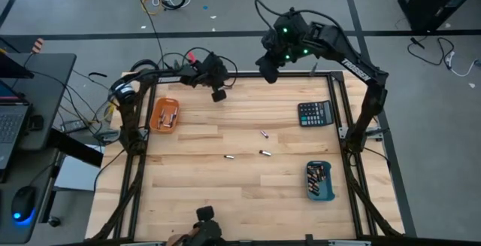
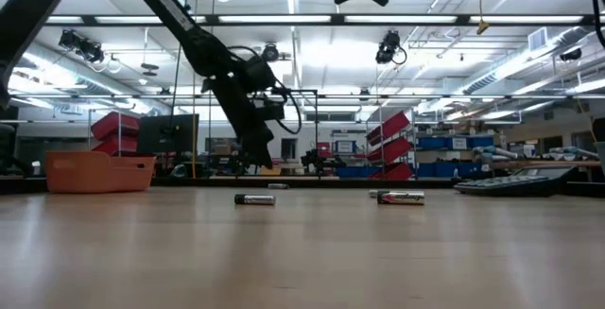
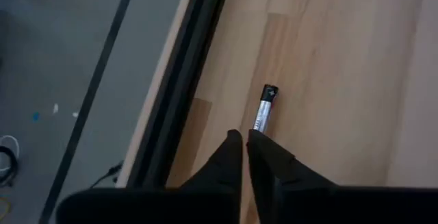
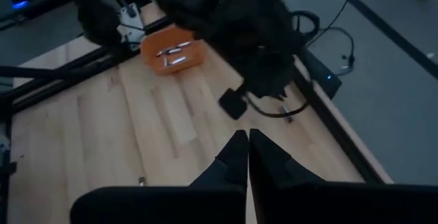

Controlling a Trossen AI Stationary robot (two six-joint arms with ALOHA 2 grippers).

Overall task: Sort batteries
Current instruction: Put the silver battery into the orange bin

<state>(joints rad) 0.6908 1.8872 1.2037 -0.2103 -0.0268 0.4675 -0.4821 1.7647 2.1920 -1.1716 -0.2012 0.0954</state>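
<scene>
Three batteries (image 1: 264, 134) lay loose mid-frame on the table (image 1: 225, 201); others filled the orange tray (image 1: 154, 118) and blue tray (image 1: 310, 191). The left gripper (image 3: 243, 139) and right gripper (image 4: 244, 139) hung closed and empty near the top edge.

Left tray (image 1: 153, 118): table's left side.
Right tray (image 1: 309, 185): right side, in front of calculator (image 1: 315, 113).
Loose batteries (image 1: 264, 153): centre, between trays.

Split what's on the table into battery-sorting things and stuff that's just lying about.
For the job:
loose batteries
orange tray, batteries inside
blue tray, batteries inside
left gripper and right gripper, both shut

Lying about:
black calculator
</scene>
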